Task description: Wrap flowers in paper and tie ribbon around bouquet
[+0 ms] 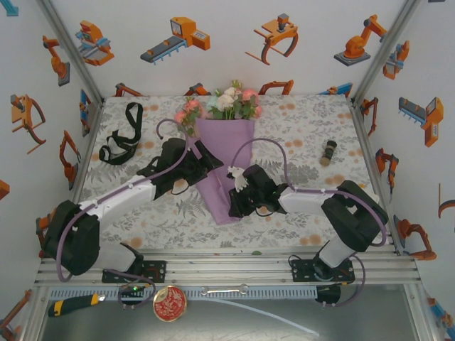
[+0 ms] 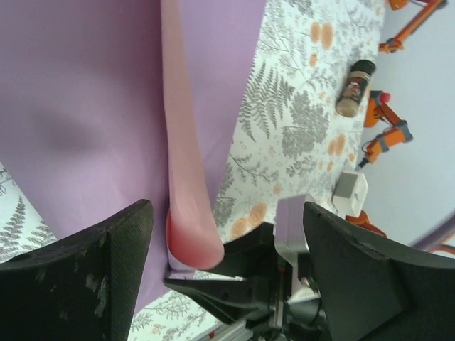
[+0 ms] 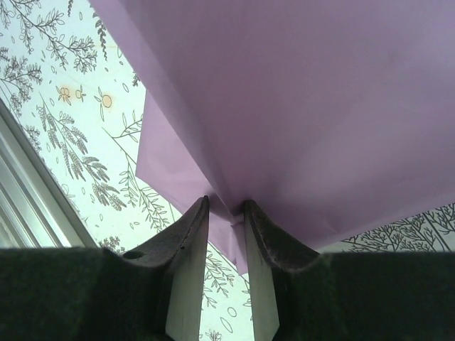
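Observation:
The bouquet lies mid-table, with the pink, white and pale blue flowers (image 1: 231,101) sticking out of the far end of a lilac paper (image 1: 224,153) cone. My left gripper (image 1: 202,160) hangs open over the cone's left edge. Its fingers (image 2: 106,263) stand wide on either side of a curled pink paper edge (image 2: 186,213) without touching it. My right gripper (image 1: 238,193) is at the cone's lower right. Its fingertips (image 3: 192,231) are close together, with a bunched fold of the paper (image 3: 284,106) between them. The black ribbon (image 1: 121,138) lies loose at the far left.
A small brown bottle (image 1: 328,152) (image 2: 354,88) lies on the fern-printed cloth (image 1: 306,135) to the right of the bouquet. Printed walls close in the back and sides. A metal rail (image 1: 227,266) runs along the near edge, and tools lie below it.

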